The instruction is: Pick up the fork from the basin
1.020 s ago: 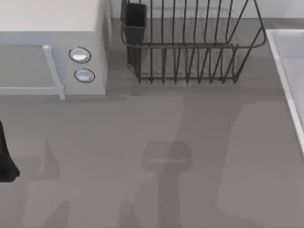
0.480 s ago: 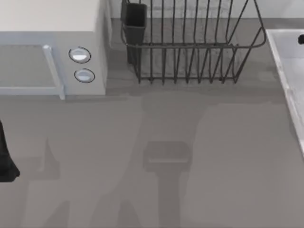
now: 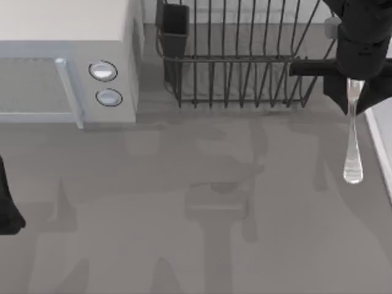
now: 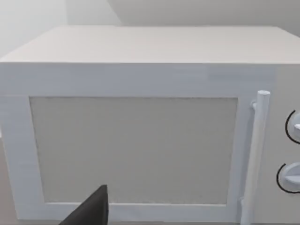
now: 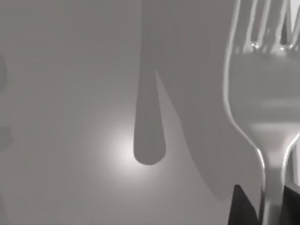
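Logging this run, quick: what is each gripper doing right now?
Left gripper: parked by the microwave, fingers cannot be told.
Right gripper: closed on the fork, lifted beside the basin.

The top view looked straight down on the table point(image 3: 184, 245), with the microwave point(image 3: 67, 61) at upper left. The left wrist camera faced that microwave's door point(image 4: 133, 150) closely. The right wrist camera sat very near the fork point(image 5: 262, 93), which also appeared at the top view's right.

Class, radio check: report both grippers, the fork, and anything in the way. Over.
Right gripper shut on fork, held above the table beside the basin. Left gripper parked at table's left edge, facing the microwave. Dish rack close behind right arm.
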You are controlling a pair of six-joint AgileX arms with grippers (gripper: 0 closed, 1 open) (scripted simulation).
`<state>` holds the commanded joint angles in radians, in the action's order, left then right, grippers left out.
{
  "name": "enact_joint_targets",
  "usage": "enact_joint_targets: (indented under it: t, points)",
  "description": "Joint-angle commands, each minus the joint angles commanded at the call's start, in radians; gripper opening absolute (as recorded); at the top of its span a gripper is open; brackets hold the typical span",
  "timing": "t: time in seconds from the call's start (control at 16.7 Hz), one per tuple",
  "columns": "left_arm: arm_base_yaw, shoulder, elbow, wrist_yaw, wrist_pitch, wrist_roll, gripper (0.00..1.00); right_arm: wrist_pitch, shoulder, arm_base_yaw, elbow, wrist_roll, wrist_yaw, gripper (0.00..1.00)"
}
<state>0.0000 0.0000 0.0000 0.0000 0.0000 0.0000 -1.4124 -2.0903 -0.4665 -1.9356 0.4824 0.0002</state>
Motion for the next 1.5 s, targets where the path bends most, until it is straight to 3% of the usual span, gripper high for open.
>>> enact_joint_targets:
  t: [0.3, 0.72, 1.2, 1.5]
  points:
    - [0.0, 0.0, 0.0, 0.0, 0.0, 0.0, 1.0, -0.008, 0.145, -0.189, 0.141, 0.189, 0.001, 0.0]
    - [0.0, 0.0, 0.0, 0.0, 0.0, 0.0, 1.0, 0.008, 0.144, -0.179, 0.162, 0.205, 0.02, 0.0]
    - [0.0, 0.0, 0.0, 0.0, 0.0, 0.0, 1.0, 0.356, 0.107, -0.196, 0.459, 0.201, 0.004, 0.0]
    - [0.0, 0.0, 0.0, 0.0, 0.0, 0.0, 1.0, 0.412, 0.099, -0.199, 0.514, 0.2, 0.001, 0.0]
